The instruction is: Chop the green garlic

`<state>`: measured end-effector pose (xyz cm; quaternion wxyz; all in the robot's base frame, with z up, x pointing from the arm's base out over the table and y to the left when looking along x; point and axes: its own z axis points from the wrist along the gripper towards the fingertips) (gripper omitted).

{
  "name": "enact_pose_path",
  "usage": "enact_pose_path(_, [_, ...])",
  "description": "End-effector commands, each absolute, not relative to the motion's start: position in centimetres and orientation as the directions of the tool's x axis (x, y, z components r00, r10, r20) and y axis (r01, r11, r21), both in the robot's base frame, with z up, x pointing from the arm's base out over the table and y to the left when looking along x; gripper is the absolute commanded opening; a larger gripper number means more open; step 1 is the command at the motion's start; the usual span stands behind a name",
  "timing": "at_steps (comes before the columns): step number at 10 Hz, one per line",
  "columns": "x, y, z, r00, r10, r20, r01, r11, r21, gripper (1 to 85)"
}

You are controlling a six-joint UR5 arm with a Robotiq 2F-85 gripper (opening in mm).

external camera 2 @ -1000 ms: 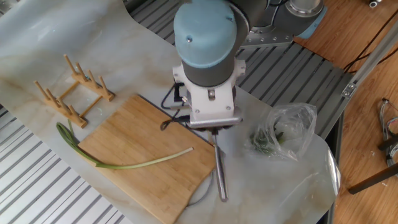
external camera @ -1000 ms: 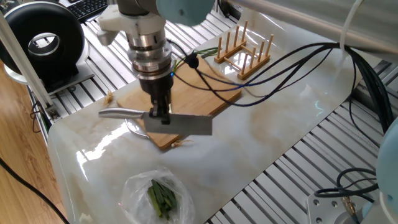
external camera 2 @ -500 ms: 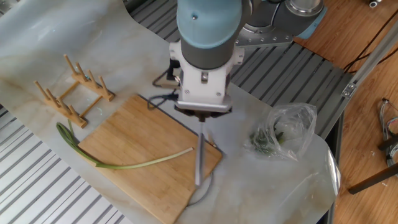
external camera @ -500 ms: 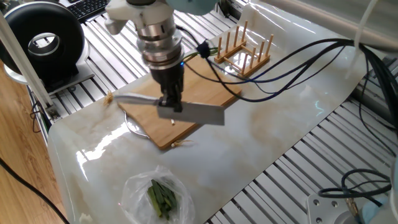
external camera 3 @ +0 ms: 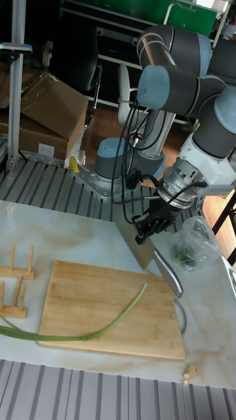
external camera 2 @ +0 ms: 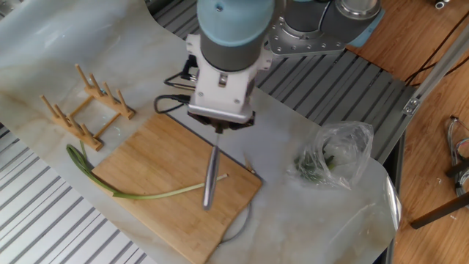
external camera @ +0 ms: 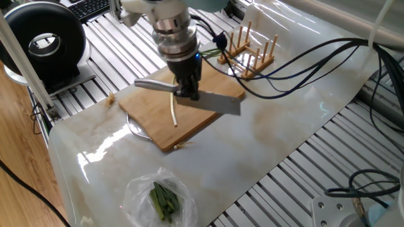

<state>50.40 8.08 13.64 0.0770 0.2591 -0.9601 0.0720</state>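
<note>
The green garlic (external camera 2: 150,195) is one long thin stalk lying across the bamboo cutting board (external camera 2: 157,165). Its leafy green end hangs off the board toward the wooden rack, and its pale end (external camera: 173,114) lies mid-board. My gripper (external camera: 188,93) is shut on a knife (external camera: 214,103), held a little above the board with the blade out to one side and the steel handle (external camera 2: 211,180) to the other. In the other fixed view the knife crosses over the stalk's pale tip. The tall fixed view shows the gripper (external camera 3: 149,231) above the board's far right edge, with the stalk (external camera 3: 108,324) whole.
A clear plastic bag of dark green leaves (external camera 2: 331,156) lies on the marble beside the board. A wooden peg rack (external camera: 247,48) stands past the board's far end. Black cables (external camera: 297,60) hang from the arm above the table. A metal ring (external camera: 136,129) pokes out under the board.
The gripper has carried the knife from the board's corner nearest the bag to over the board, above the stalk's pale end. The stalk has not moved.
</note>
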Motion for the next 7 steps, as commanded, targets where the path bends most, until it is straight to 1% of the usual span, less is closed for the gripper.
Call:
enact_pose_path(1, [50.4, 5.3, 14.4, -0.794, -0.564, 0.227, -0.597, 0.794, -0.114, 1.3])
enact_pose_path(2, [50.7, 4.9, 14.1, -0.791, -0.571, 0.218, -0.602, 0.79, -0.118, 1.3])
enact_pose_path(4, [51.2, 3.9, 13.6, -0.794, -0.577, 0.191, -0.6, 0.795, -0.092, 1.3])
enact_pose_path(7, [51.8, 3.2, 13.9, -0.777, -0.604, 0.179, -0.622, 0.78, -0.072, 1.3])
